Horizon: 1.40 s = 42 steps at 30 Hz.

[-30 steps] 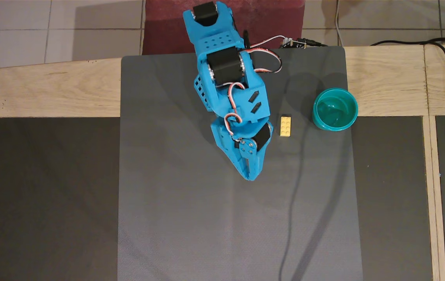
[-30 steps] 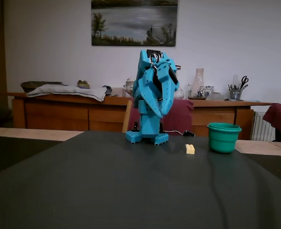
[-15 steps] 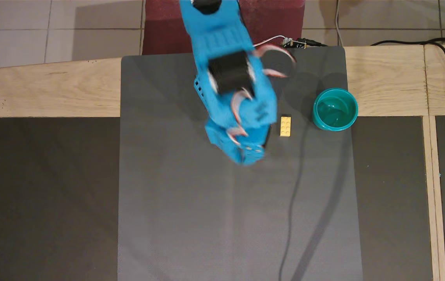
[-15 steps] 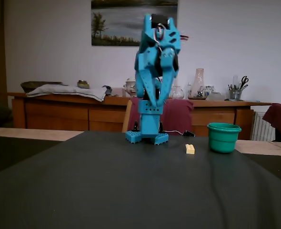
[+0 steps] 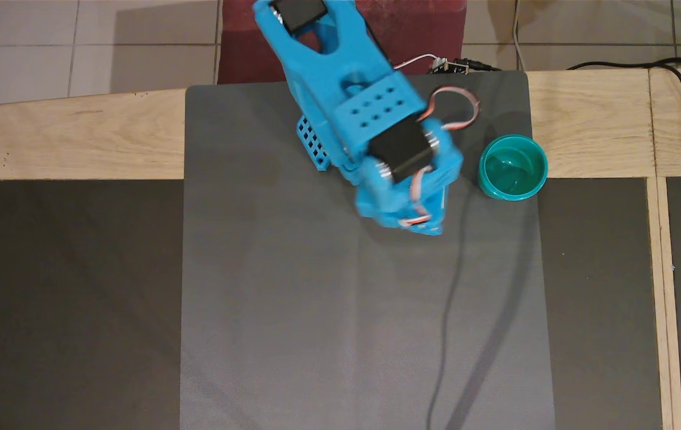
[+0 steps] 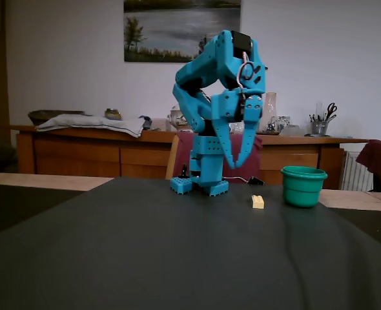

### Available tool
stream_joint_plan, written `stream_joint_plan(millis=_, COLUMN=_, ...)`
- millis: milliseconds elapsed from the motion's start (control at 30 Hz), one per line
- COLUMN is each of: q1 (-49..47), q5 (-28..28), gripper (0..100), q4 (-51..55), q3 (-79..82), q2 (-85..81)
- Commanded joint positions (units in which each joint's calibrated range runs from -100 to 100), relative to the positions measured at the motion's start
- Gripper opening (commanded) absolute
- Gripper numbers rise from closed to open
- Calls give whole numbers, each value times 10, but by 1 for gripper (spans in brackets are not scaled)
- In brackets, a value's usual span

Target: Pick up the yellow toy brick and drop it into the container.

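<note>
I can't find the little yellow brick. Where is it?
In the fixed view, find the blue robot arm on the dark mat. Below its gripper, left of the green cup, lies the yellow brick, the only yellow thing there.

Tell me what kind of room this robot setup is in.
Most likely a home dining or living room: a wooden sideboard along the wall, a framed landscape painting above it, and a tiled floor beyond the table.
</note>
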Motion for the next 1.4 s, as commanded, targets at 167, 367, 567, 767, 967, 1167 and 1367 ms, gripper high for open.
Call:
stream_joint_plan(millis=167, q1=-80, q5=-28, gripper=0, q4=-65, q3=8, q2=41)
stream_joint_plan(millis=367, q1=-79, q5=-43, gripper=0, q4=-153, q3=28, q2=228)
stream_joint_plan(millis=567, q1=-69, q5=-40, gripper=0, q4=-152, q3=18, q2=288)
stream_joint_plan(millis=767, q1=-79, q5=-45, gripper=0, q4=-144, q3=19, q2=235)
stream_joint_plan(millis=967, q1=-78, q5=-69, gripper=0, q4=-148, q3=17, q2=147)
stream_joint_plan(millis=1167, q1=-77, q5=-33, gripper=0, q4=-148, q3=18, q2=95)
stream_joint_plan(millis=1367, q1=-112, q5=-35, gripper=8, q4=-100, q3=36, q2=109)
